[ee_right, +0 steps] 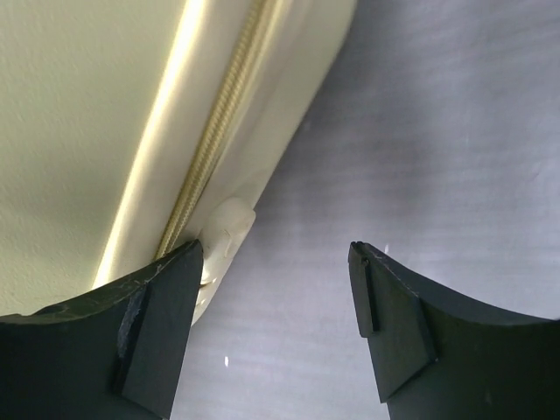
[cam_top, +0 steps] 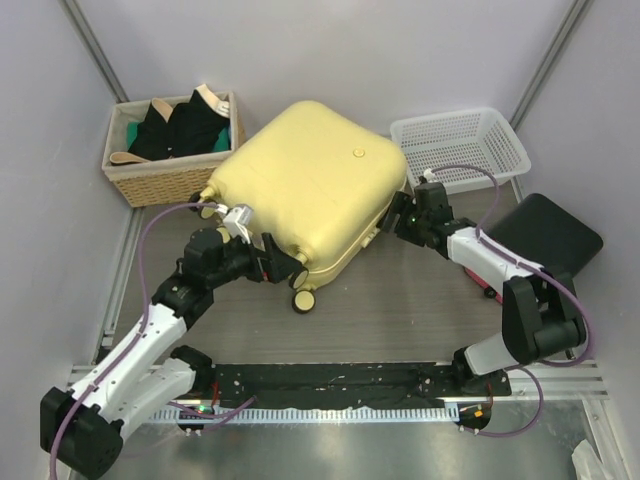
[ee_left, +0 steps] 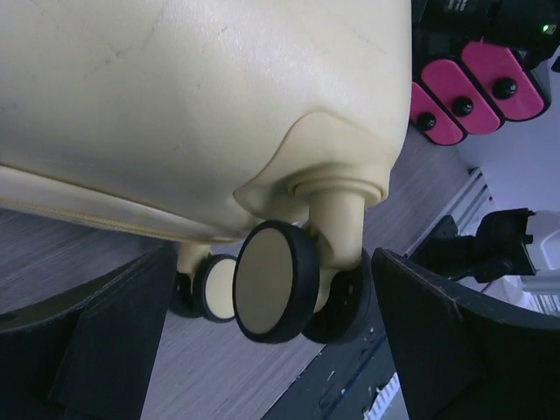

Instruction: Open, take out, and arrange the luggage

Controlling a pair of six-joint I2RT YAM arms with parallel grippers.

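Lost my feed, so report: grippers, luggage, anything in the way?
Left gripper open, empty, facing a corner wheel. Right gripper open, empty, at the zipper. Luggage flat, shut. Nothing between fingers and case.

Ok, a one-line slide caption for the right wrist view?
Open right gripper poised at the zipper pull of the closed luggage.

The luggage (cam_top: 305, 185) lies mid-worktop (cam_top: 400, 310), a wicker basket (cam_top: 170, 150) at the far-left corner and a mesh basket (cam_top: 462, 148) far right, apparently touching it.
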